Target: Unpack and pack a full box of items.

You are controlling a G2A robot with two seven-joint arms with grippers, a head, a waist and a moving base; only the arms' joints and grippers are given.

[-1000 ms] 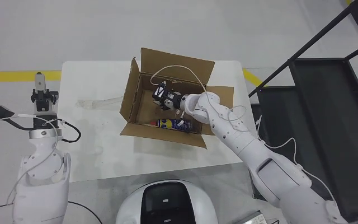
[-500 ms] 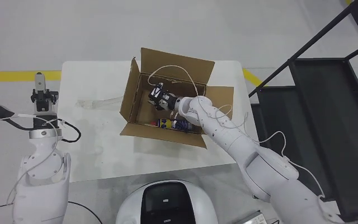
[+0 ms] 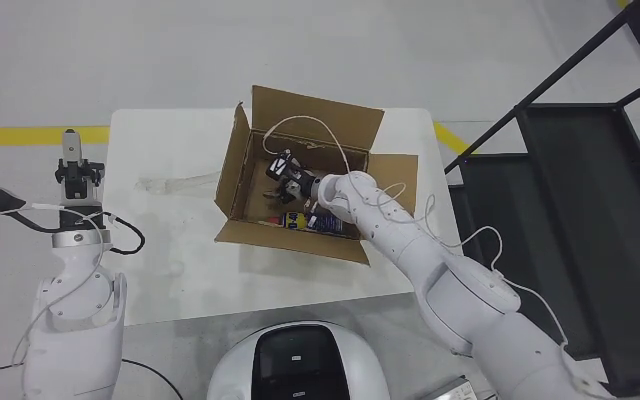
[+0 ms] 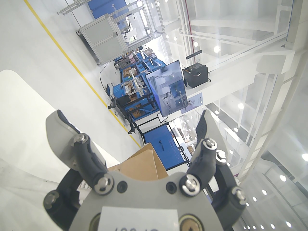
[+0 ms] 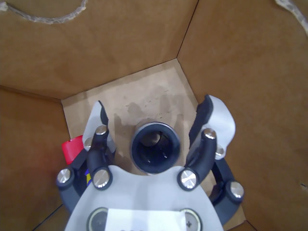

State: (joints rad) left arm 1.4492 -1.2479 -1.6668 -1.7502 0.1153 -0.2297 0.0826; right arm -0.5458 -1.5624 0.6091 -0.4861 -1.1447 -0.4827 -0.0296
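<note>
— Inside the cardboard box point(image 3: 300, 190), what does the right gripper point(image 5: 154, 105) have?

— Nothing. Its jaws stand wide apart, low in the far left part of the box, and a dark hollow cylinder point(image 5: 155, 145) with a metal rim sits between them.

— Touching either finger?

— No. There is bare box floor on both sides of it. It sits back near the palm, not out at the fingertips point(image 5: 99, 108), with its open mouth turned up toward the wrist.

— Anything else in the box?

— A spray can point(image 3: 310, 220), blue and yellow, lying on its side along the near wall. Its red cap point(image 5: 71, 149) shows just beside one finger, outside the jaws.

— And the left gripper point(image 4: 131, 116)?

— Out at the left edge of the white table point(image 3: 180, 250), well apart from the box. Its jaws are spread wide and empty.

— Is anything lying on the table itself?

— A clear plastic piece point(image 3: 180, 183), to the left of the box, between it and the left gripper. I cannot tell what it is.
</note>
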